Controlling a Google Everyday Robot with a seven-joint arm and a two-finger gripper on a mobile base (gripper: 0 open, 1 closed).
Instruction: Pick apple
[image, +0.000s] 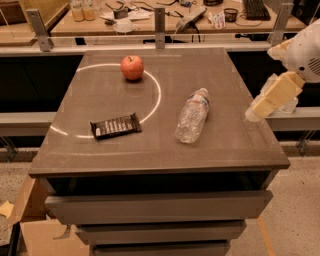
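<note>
The apple (132, 67) is small, round and red, and stands upright at the far left of the grey table top (165, 145), just inside a bright ring of light. My gripper (260, 107) hangs at the table's right edge, tilted down to the left, well to the right of the apple and nearer the front. It holds nothing that I can see. A clear plastic bottle (192, 116) lies on its side between the gripper and the apple.
A dark wrapped snack bar (115, 125) lies at the front left of the table. Drawers (160, 205) sit below the table top. A cluttered bench (165, 15) with metal posts stands behind. A cardboard box (30, 225) is on the floor at lower left.
</note>
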